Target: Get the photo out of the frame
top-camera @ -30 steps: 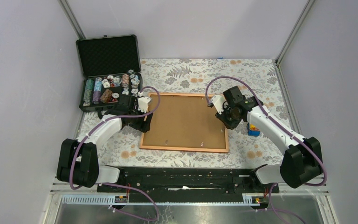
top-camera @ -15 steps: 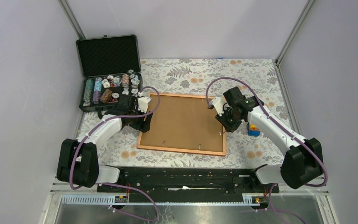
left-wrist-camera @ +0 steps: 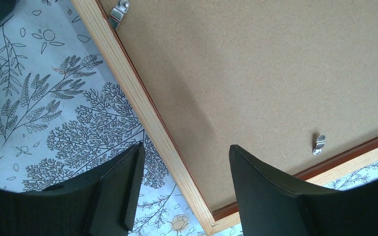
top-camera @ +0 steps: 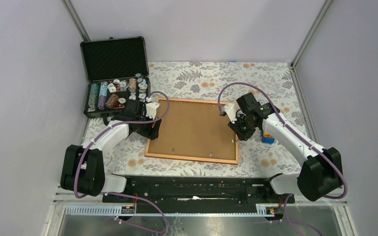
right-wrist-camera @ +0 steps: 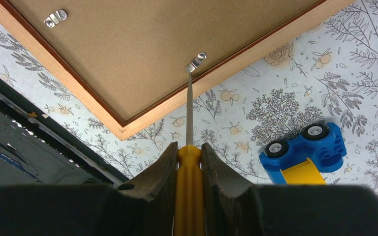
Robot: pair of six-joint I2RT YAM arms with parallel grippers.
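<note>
The frame lies face down mid-table, its brown fibreboard back up inside a narrow wooden border. The photo is hidden under that back. My left gripper is open, and the frame's left edge passes between its fingers near the near-left corner; in the top view the left gripper is at the frame's left side. My right gripper is shut on a yellow-handled screwdriver. The screwdriver's tip rests at a metal clip on the frame's right edge.
A black case holding poker chips stands open at the back left. A blue and yellow toy car sits right of the frame. More clips dot the back. A black rail runs along the near edge.
The frame has slid slightly to the left on the table. My right gripper with the screwdriver has followed it. The left jaws have narrowed a little.
</note>
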